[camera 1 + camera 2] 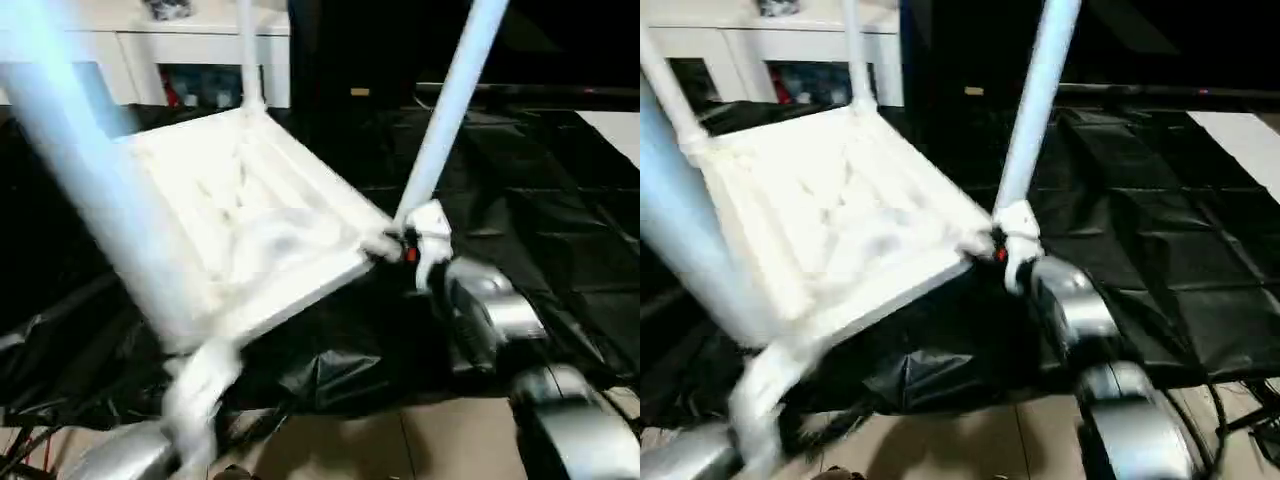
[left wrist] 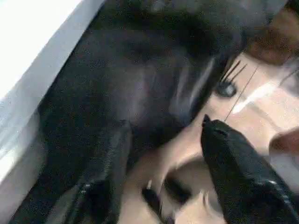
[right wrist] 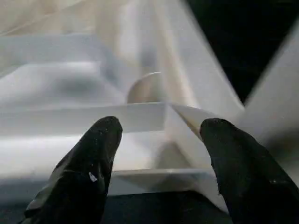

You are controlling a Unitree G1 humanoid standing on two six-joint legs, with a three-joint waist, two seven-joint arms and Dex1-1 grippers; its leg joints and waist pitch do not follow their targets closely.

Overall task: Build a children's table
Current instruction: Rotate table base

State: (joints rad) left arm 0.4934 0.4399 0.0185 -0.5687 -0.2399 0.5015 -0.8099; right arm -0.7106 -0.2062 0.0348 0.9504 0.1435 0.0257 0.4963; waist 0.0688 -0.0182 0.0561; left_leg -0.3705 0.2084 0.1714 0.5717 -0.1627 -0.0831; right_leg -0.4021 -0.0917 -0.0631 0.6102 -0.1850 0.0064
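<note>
While the tabletop [image 1: 250, 220] tilts, legs up, the right claw [image 3: 159, 135] gapes, seemingly straddling its rim; the left claw [image 2: 163, 140] gapes empty.

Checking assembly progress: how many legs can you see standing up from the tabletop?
4: near-left leg, far-left leg, far leg by the cabinet, right leg beside the right gripper.

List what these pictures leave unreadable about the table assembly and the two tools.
- Near-left leg: motion blur in the head views; its joint with the tabletop is unreadable.
- Right tool: fingers spread at a ribbed corner in the right wrist view; contact cannot be told.
- Left tool: open over black sheeting in the left wrist view; blur smears what lies beneath.
- Right leg: top cut off by the picture's edge.
</note>
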